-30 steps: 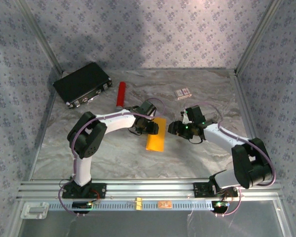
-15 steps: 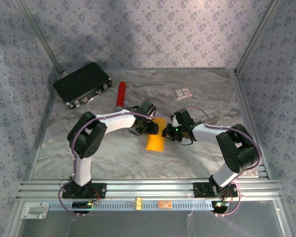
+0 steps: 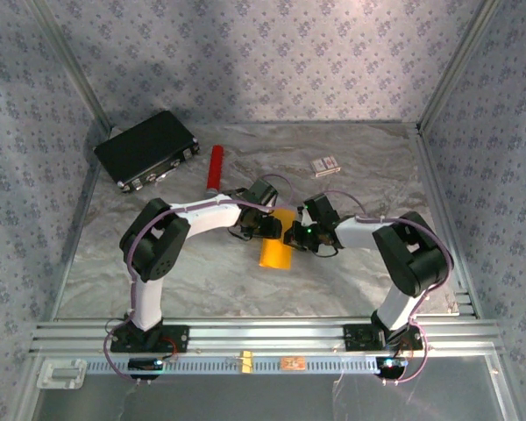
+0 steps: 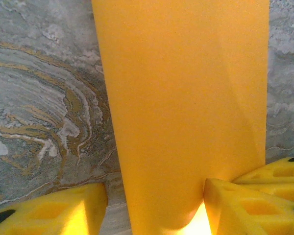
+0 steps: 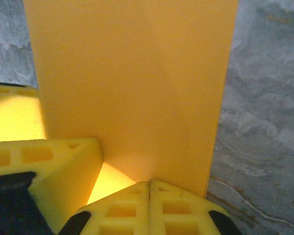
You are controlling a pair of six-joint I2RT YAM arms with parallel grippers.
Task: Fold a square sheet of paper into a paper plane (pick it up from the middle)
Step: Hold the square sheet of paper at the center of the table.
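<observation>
**A:** Two grippers on one paper, is it? Where does the paper lie?

**B:** The paper (image 3: 275, 253) lies in the middle of the table (image 3: 202, 276). It is orange-yellow, folded into a long strip that runs from near to far, and it rests on the marbled top. Both grippers are at its far half, one from the left and one from the right.

**A:** How is the left gripper (image 3: 267, 227) set?

**B:** Its jaws are apart and part of the strip passes between them. In the left wrist view, one finger (image 4: 49, 213) stands clear of the paper with a sliver of bare table between. The other finger's tip is over the paper. It is not clamping anything.

**A:** What about the right gripper (image 3: 296, 235)?

**B:** Its jaws are closed. In the right wrist view, the two pads (image 5: 181, 205) meet along a thin seam with no gap. Their tips sit over the paper, inside its edge. I cannot tell whether any paper is nipped in that seam.

**A:** Is there anything else on the table?

**B:** A black case (image 3: 147, 149) lies at the far left. A red cylinder (image 3: 216, 167) is just to its right. A small white-and-red box (image 3: 326, 164) sits further right again. All three are apart from the paper.
</observation>
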